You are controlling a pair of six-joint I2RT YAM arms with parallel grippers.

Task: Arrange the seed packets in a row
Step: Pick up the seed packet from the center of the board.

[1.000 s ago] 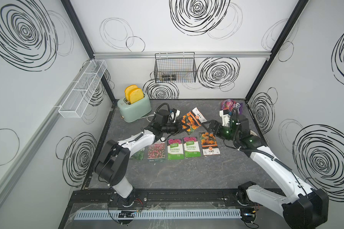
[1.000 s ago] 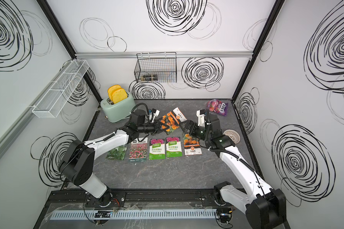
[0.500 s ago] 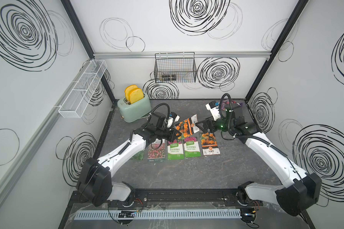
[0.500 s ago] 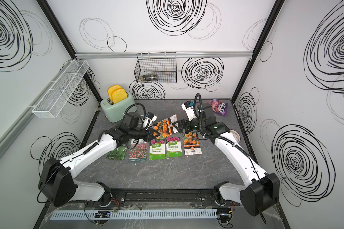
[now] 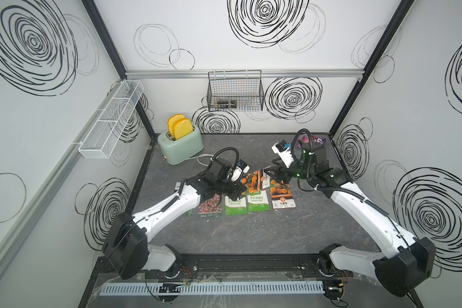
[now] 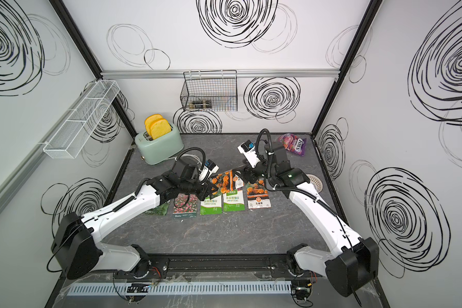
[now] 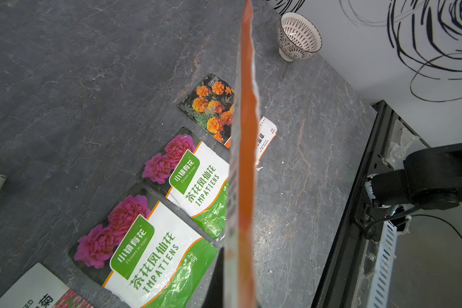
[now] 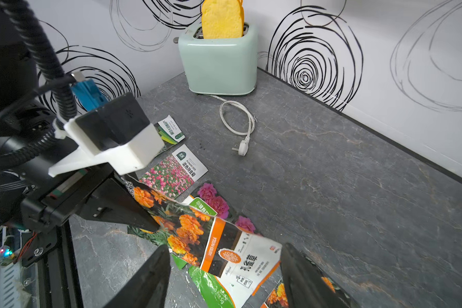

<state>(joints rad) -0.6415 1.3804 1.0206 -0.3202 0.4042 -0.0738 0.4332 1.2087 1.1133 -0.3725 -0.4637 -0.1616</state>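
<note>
We've got the left gripper (image 5: 239, 188) clamped on the flower end of the spare marigold packet (image 5: 254, 181), held up over the far ends of the IMPATIENS packets (image 5: 257, 204). Its long axis runs crosswise to theirs, label end pointing at the right gripper (image 8: 226, 249), jaws apart either side, not pinching yet. Right arm's nearer the free spot beside the laid marigold packet (image 5: 282, 196), so probably a handover

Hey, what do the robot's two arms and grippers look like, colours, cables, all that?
The left arm and right arm have white link shells with chunky black joint housings. A black ribbed cable loops over each wrist. The left gripper and right gripper are black with tapered fingers. Each wrist carries a white camera mount with a blue connector.
</note>
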